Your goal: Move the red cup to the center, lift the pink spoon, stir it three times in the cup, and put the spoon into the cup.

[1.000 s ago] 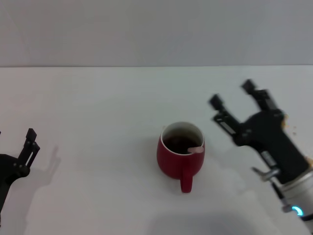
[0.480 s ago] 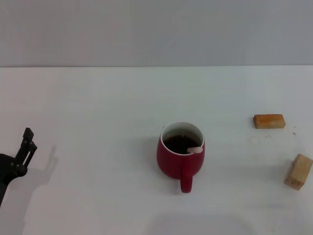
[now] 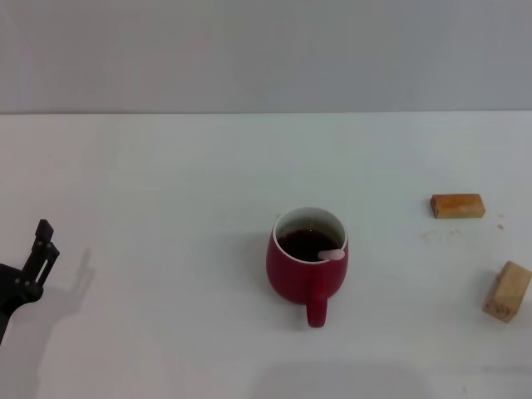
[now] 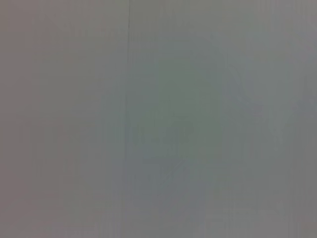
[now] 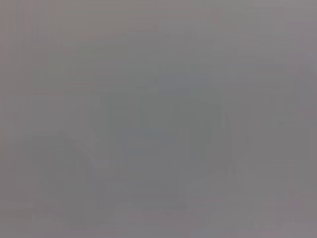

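— Looking from left to right, what is there?
— My left gripper [image 3: 29, 266] at nine o'clock; its fingers are open. The red cup [image 3: 306, 264] stands central, the pink spoon [image 3: 332, 254] inside.
— Finished?
— I judge yes; my right gripper is unseen.

A bare test bench: plain white table [image 3: 166, 166] against a blank grey wall [image 3: 266, 50].

Two tan wooden blocks on the white table [image 3: 166, 166]: one flat [image 3: 457, 205], one tilted [image 3: 507, 292] nearer the edge.
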Available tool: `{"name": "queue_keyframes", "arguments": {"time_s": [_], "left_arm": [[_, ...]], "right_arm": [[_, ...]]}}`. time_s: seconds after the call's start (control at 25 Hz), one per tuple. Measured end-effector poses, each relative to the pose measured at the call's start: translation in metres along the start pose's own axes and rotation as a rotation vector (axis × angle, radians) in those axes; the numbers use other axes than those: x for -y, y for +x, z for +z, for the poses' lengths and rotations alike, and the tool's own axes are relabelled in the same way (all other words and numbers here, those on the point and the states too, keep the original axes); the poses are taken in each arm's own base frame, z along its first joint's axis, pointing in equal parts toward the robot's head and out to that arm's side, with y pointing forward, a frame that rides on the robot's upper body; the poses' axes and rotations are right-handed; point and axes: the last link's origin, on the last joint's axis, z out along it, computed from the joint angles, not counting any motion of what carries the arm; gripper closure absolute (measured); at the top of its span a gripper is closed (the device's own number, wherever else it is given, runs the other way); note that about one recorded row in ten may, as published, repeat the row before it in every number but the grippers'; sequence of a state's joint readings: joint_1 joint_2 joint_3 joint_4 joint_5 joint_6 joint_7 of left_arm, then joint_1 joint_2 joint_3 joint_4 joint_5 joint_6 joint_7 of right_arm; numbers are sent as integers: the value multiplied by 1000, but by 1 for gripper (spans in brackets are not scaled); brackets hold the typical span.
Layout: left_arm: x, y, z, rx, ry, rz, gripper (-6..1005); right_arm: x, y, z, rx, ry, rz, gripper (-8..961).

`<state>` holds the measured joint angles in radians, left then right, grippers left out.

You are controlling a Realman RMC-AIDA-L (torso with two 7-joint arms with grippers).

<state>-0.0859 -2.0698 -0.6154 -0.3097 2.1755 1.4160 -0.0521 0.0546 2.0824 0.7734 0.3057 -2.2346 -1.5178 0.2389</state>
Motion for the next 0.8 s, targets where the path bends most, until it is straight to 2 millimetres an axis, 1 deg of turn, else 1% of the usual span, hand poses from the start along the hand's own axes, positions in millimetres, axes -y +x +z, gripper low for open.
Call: {"name": "queue_keyframes", "arguments": {"time_s": [0.24,0.8], "left_arm": [[0,0,0,1,1,0,185],[-1,0,-1,1,-5,-1,185]], "right_arm": [[0,-1,-1,9,-2,-1,177],[-2,-2,3,17,-14,0,177]]}}
